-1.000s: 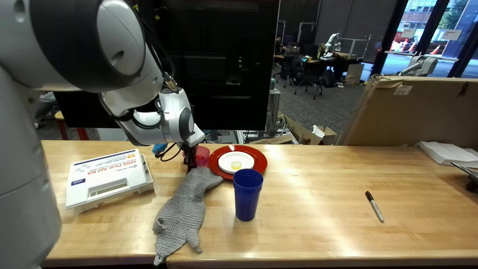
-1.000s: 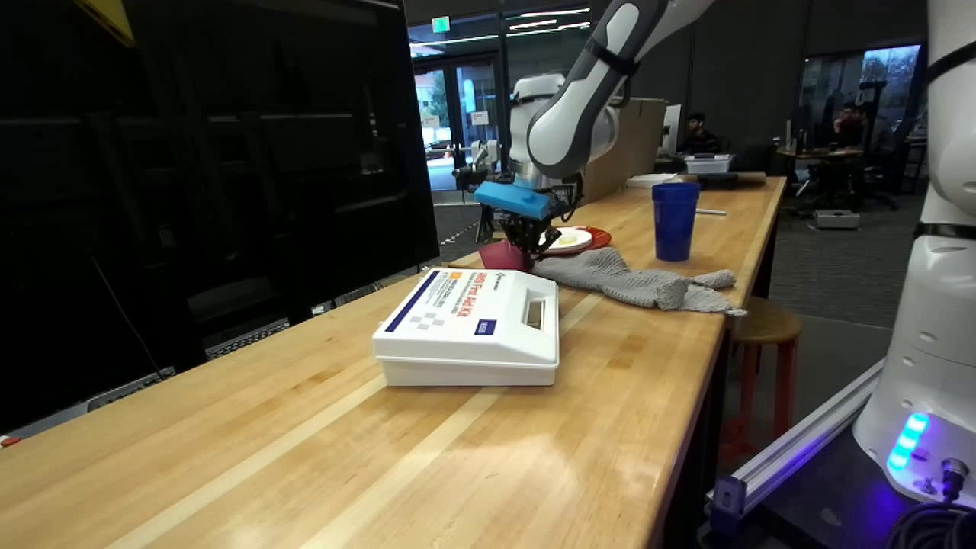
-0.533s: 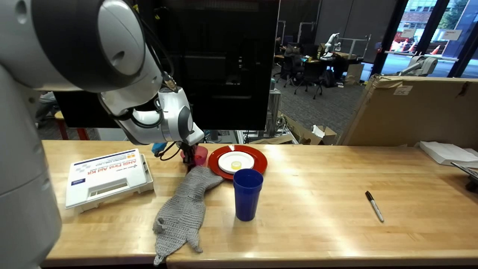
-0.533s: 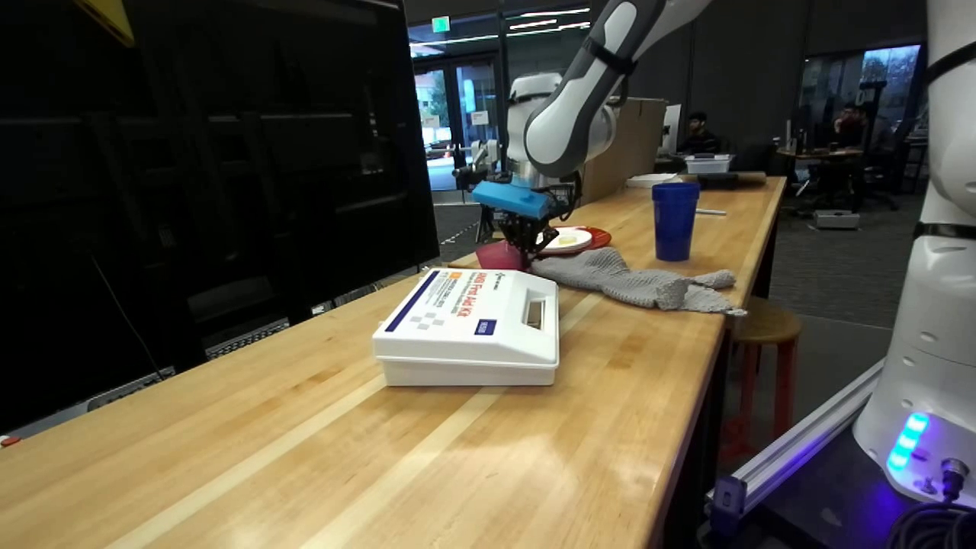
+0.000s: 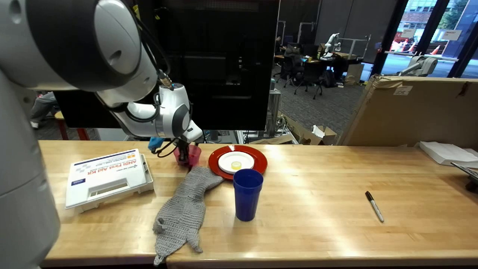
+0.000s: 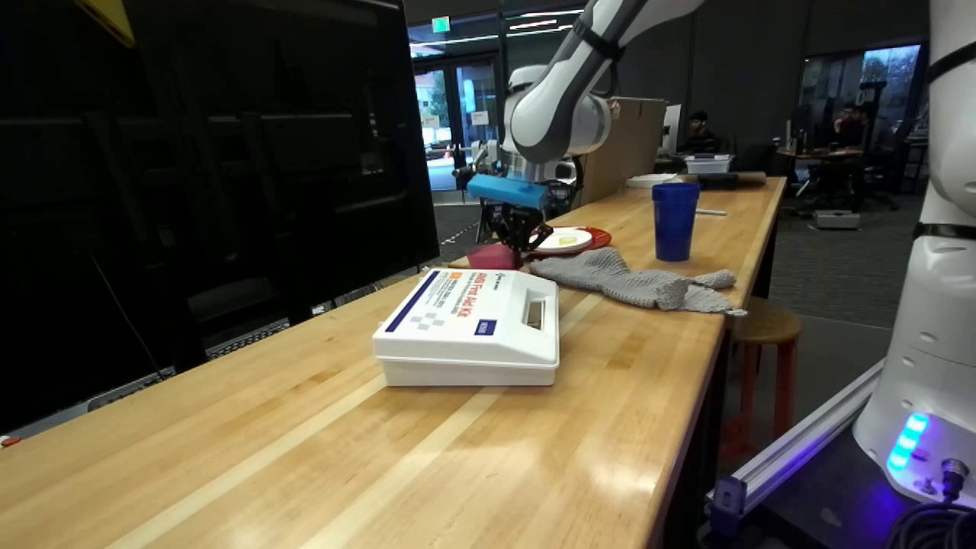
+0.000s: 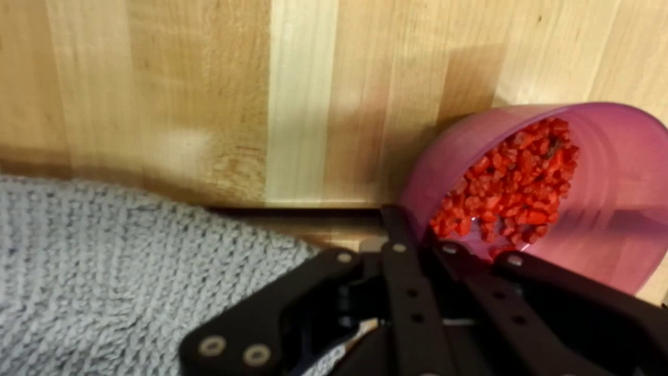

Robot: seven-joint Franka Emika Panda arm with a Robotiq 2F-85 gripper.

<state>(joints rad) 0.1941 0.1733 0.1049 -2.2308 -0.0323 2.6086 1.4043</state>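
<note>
A pink see-through cup [image 7: 610,172] with red pebbles [image 7: 514,183] in it leans at the right of the wrist view. My gripper [image 7: 412,224] is shut on its wall: one finger outside, the other inside. In both exterior views the gripper [image 5: 183,155] points down at the cup [image 5: 194,154] near the far table edge. The first-aid case hides part of the cup [image 6: 492,257] in an exterior view; whether it touches the table I cannot tell. Close beside the gripper lies a grey knitted cloth [image 7: 104,282], apart from the fingers.
A white first-aid case [image 5: 108,177] lies to one side of the cup. On the other side are a red plate [image 5: 260,164] bearing a small white plate [image 5: 226,163] and a tall blue cup [image 5: 247,198]. A marker [image 5: 374,206] lies farther off. Behind the table stands a black screen [image 6: 213,152].
The gripper and the pink cup have moved together a little toward the first-aid case, away from the red plate. The wrist has risen slightly. The cloth, plates and blue cup have stayed put.
</note>
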